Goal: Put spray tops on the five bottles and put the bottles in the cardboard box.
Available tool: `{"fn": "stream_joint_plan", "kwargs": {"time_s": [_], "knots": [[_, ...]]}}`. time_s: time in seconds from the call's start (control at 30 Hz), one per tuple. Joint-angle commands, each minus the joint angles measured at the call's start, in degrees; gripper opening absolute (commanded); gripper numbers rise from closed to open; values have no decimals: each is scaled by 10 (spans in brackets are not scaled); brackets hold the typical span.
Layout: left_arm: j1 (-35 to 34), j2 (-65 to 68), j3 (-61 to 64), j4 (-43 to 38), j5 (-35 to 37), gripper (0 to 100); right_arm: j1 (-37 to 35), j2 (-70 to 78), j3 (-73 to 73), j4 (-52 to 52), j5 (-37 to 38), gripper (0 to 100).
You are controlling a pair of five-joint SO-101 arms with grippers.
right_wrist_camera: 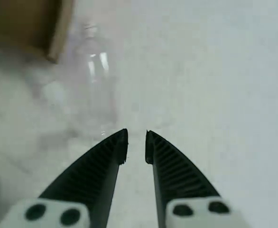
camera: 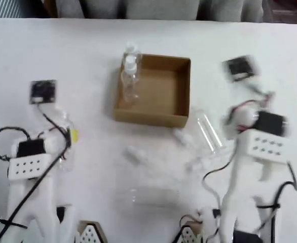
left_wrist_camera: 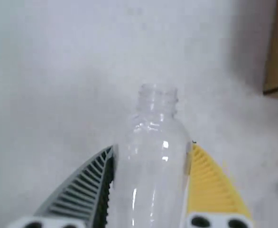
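Left gripper (left_wrist_camera: 152, 151): my grey and yellow fingers are clamped on either side of the held bottle (left_wrist_camera: 151, 175). In the high view the pair sits at the left of the table (camera: 87, 40).
Held bottle: clear, with a bare threaded neck and no spray top. The neck points away from the wrist.
Right gripper (right_wrist_camera: 136, 145): my black fingers are nearly together with a narrow gap between them, and they grip nothing.
Lying bottle (right_wrist_camera: 94, 76): clear and on its side, ahead of the right gripper and just beside the box's near right corner (camera: 209, 130). I cannot tell whether it has a top.
Cardboard box (camera: 153, 117): open, at mid-table beyond both arms.
Capped bottles (camera: 131, 76): two stand upright with tops on at the box's far left corner.
Loose pieces (camera: 181, 136): pale, blurred shapes between the arms and in front of the box. They are probably spray tops, but I cannot be sure.
Step in hand: I judge that a third bottle is being held ready for capping.
Next move: the right gripper would need to open, pick up a top and seat it squarely on the neck while the left holds the bottle firm.
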Motion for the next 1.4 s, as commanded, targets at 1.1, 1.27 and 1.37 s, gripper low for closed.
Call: {"fn": "stream_joint_plan", "kwargs": {"time_s": [1.1, 1.27, 1.37], "knots": [[-95, -8, 21, -82, 81, 24, -509, 233, 109, -211, -55, 131], [-95, -8, 21, -82, 81, 24, -509, 262, 109, -223, -26, 128], [-95, -8, 21, -82, 81, 24, -509, 280, 103, -224, -16, 127]]}}
